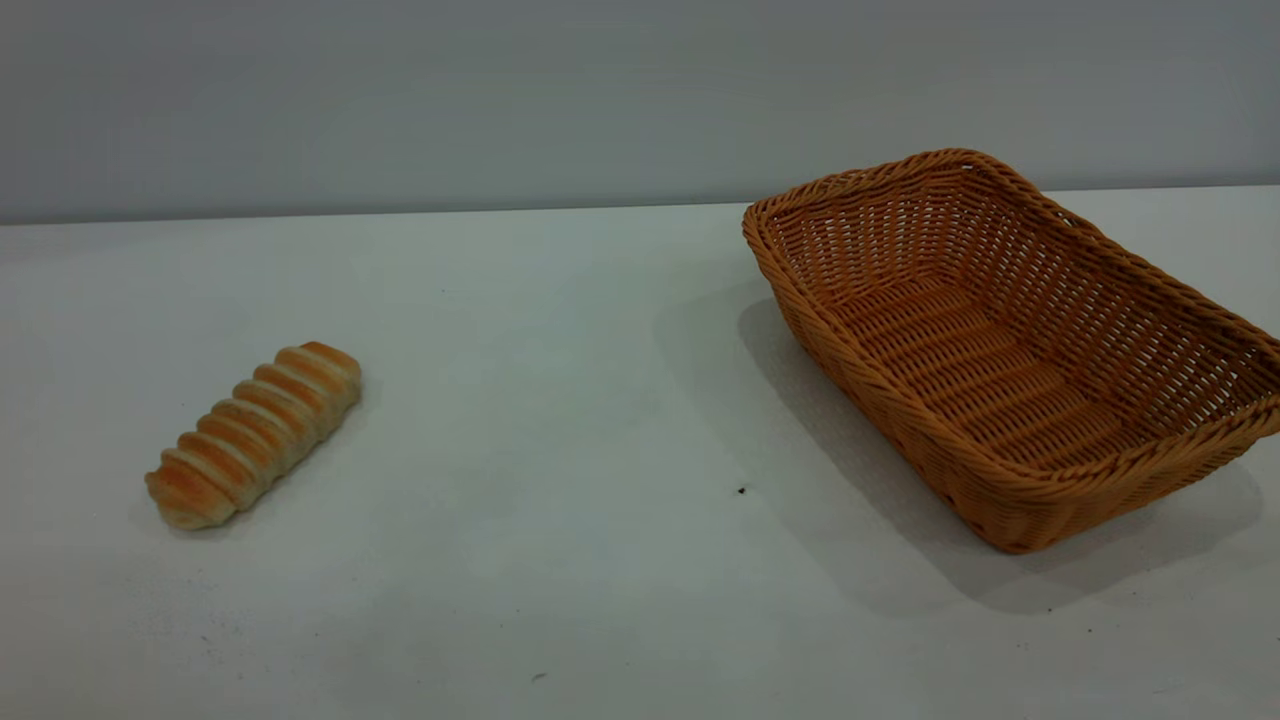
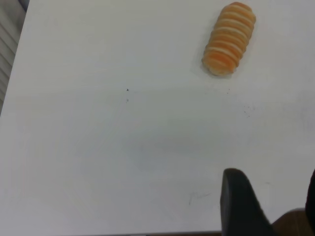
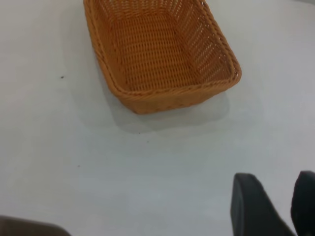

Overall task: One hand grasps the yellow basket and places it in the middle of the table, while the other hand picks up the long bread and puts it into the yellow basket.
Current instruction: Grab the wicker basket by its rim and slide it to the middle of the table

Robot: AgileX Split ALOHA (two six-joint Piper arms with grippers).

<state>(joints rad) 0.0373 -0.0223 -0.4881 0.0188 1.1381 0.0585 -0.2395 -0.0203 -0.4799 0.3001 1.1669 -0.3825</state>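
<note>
The yellow basket sits empty at the right of the surface, off-centre, so it is not yet placed. The long bread lies well apart at the left. Both claws hang back from their targets, left claw and right claw, each spread and holding nothing.

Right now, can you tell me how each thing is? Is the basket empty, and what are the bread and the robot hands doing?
yellow basket: upright, empty, on the right side of the table, not held.
long bread: lying ridged side up on the left side, untouched.
left gripper: above the bare table, away from the bread, jaws apart, holding nothing.
right gripper: above the table short of the basket, jaws apart, holding nothing.
table: white, a few dark specks.
</note>
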